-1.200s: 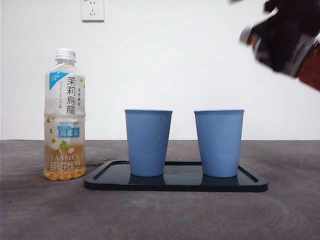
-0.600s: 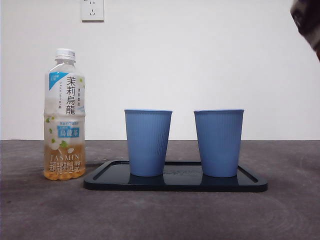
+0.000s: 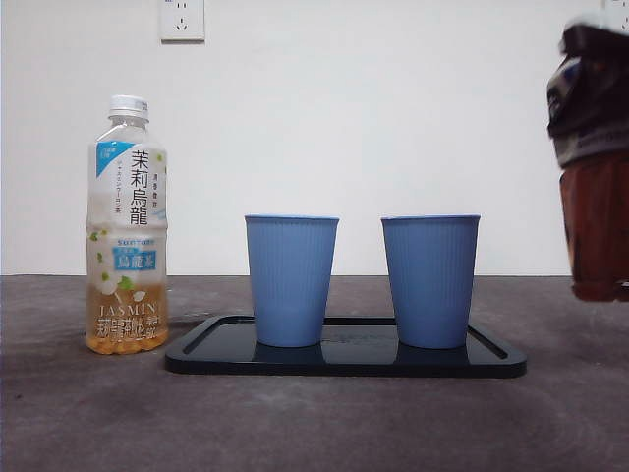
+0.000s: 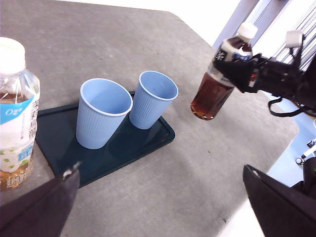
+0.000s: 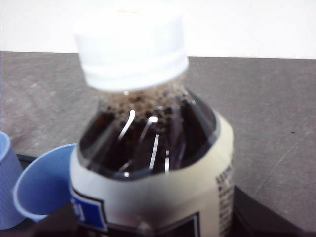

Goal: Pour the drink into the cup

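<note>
Our right hand (image 4: 247, 74) is clamped on the dark bottle (image 3: 595, 167), capped; next we set it down beside the tray; left hand apart.

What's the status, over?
Right gripper shut on dark drink bottle, cap on, held beside tray. Left gripper open, waiting. Two blue cups unobstructed.

Two ribbed light-blue cups (image 3: 291, 280) (image 3: 430, 280), glossy black tray (image 3: 345, 359), jasmine tea bottle (image 3: 127, 228) with white cap, pale label with blue patches and black characters, amber liquid, dark brown tea bottle (image 3: 594, 167) with white cap, black-and-cream label, mottled dark grey counter (image 3: 295, 423), white wall (image 3: 393, 108).
</note>
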### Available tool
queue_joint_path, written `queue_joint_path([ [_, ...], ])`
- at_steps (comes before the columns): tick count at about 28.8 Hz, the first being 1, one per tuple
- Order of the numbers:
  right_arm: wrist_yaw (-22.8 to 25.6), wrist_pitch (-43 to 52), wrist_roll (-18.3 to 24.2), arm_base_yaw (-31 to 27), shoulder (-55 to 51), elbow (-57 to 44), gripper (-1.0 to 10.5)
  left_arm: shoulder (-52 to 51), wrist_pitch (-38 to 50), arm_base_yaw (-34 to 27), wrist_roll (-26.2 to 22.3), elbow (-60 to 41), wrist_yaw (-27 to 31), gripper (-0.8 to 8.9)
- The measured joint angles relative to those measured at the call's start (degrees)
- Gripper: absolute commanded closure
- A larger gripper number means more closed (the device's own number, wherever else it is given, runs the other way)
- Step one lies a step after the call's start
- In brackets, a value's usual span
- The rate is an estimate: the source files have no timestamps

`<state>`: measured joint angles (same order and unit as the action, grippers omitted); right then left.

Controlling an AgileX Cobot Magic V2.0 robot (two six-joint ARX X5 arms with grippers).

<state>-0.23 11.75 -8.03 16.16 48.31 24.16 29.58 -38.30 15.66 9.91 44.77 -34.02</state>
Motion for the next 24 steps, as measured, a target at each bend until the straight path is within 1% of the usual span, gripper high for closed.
queue_joint_path([
  [4,0.02,6.95,-0.22,0.0,5.68,-0.2,7.8,0.0,0.0,0.0,-1.55,0.0,0.13,2.84],
  [10,0.0,17.14,-0.35,0.0,13.64,-0.2,7.8,0.07,0.07,0.0,-4.72,0.0,3.8,2.84],
  [16,0.0,21.88,0.13,0.0,19.76,-0.2,7.8,0.09,0.22,0.0,-6.32,0.0,4.15,2.84],
  [24,0.39,24.06,1.64,-0.07,23.93,-0.2,7.8,0.07,0.22,0.0,-6.43,0.0,4.15,2.84],
])
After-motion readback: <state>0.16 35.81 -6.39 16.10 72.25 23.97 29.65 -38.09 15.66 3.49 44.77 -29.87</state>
